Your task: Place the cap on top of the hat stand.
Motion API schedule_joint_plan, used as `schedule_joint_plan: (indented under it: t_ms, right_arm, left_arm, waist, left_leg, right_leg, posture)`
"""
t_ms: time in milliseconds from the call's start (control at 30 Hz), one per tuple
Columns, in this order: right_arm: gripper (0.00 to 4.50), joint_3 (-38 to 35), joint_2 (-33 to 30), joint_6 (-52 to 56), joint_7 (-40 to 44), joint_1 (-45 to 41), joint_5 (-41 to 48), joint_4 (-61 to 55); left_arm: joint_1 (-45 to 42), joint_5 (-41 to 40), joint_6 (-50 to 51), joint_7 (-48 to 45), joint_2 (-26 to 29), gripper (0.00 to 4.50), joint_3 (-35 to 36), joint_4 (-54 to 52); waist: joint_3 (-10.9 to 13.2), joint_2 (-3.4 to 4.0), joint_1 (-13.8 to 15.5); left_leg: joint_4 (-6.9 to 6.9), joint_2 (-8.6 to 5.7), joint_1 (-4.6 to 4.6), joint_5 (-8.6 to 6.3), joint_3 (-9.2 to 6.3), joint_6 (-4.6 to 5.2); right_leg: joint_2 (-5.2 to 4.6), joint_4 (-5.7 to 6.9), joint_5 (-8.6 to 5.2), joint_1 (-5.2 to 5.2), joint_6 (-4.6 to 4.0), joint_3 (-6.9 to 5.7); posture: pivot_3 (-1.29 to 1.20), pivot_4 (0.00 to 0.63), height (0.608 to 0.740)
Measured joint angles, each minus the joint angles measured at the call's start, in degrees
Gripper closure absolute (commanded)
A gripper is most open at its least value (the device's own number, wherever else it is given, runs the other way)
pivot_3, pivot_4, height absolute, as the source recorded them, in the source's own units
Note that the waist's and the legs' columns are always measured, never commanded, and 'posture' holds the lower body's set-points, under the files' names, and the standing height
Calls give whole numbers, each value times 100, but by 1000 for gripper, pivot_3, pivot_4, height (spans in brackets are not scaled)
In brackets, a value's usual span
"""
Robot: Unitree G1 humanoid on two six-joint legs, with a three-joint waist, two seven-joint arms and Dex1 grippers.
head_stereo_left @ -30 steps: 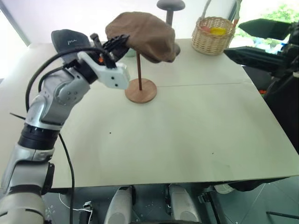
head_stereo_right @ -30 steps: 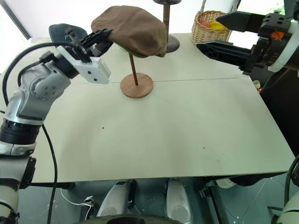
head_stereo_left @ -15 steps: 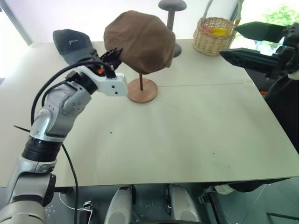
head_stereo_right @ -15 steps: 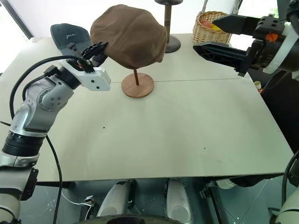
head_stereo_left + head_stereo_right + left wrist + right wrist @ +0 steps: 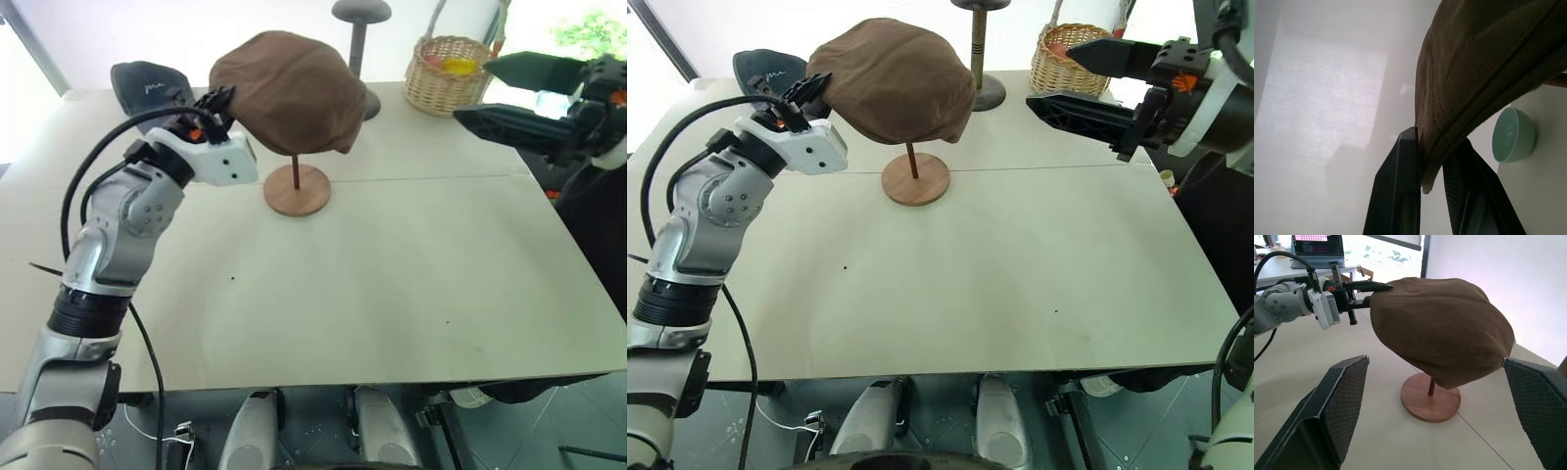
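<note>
The brown cap [image 5: 294,86] hangs over the hat stand, covering its disc top, so only the thin rod and round wooden base [image 5: 296,192] show. I cannot tell whether the cap rests on the disc. My left gripper [image 5: 217,97] is shut on the cap's rim on its left side; in the left wrist view both black fingers [image 5: 1403,186] pinch the fabric edge [image 5: 1432,147]. My right gripper [image 5: 1050,75] stands open at the right of the cap, level with it and apart from it, with nothing between its fingers.
A dark grey baseball cap [image 5: 147,84] lies at the table's back left, behind my left gripper. A taller grey stand [image 5: 360,14] rises just behind the brown cap. A wicker basket [image 5: 449,74] sits at the back right. A teal bowl [image 5: 1513,134] shows in the left wrist view.
The cap, tipped up steeply half a second ago, has come down to lie more level over the stand. My left gripper shifted a little to the left. The right gripper stayed put.
</note>
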Motion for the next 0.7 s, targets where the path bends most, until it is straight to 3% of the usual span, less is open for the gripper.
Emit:
schedule_joint_plan:
  t_ms: [33, 133, 300, 533, 700]
  right_arm:
    - [0, 7, 3, 0, -3, 0, -1, 0]
    - [0, 8, 17, -1, -16, 0, -3, 0]
    - [0, 8, 33, -1, -43, -2, -1, 0]
    - [0, 28, 32, -30, -6, -4, -36, 1]
    - [0, 190, 4, -205, 222, 40, -336, 58]
  left_arm:
    - [0, -1, 38, 0, -10, 3785, 0, -1]
    - [0, -8, 80, 0, -12, 2975, 2, -1]
    - [-5, -55, 99, 0, -11, 530, 2, -1]
    - [171, -209, 215, -192, 118, 530, 142, -64]
    - [829, -631, 256, -690, 597, 530, 611, -417]
  waist:
    - [0, 0, -1]
    - [0, 0, -1]
    - [0, 0, -1]
    - [0, 0, -22]
    - [0, 0, -20]
  left_leg:
    - [0, 0, 0, 0, 0, 0]
    - [0, 0, 0, 0, 0, 0]
    - [-1, 0, 0, 0, 0, 0]
    - [-2, 0, 2, 0, 0, 0]
    - [-5, 2, 4, 0, -1, 0]
  right_leg:
    - [0, 0, 0, 0, 0, 0]
    - [0, 0, 0, 0, 0, 0]
    - [0, 0, 0, 0, 0, 0]
    - [0, 0, 0, 0, 0, 0]
    - [2, 0, -1, 0, -2, 0]
  posture:
    - [0, 150, 740]
    - [0, 150, 740]
    - [0, 150, 740]
    - [0, 150, 740]
    - [0, 150, 740]
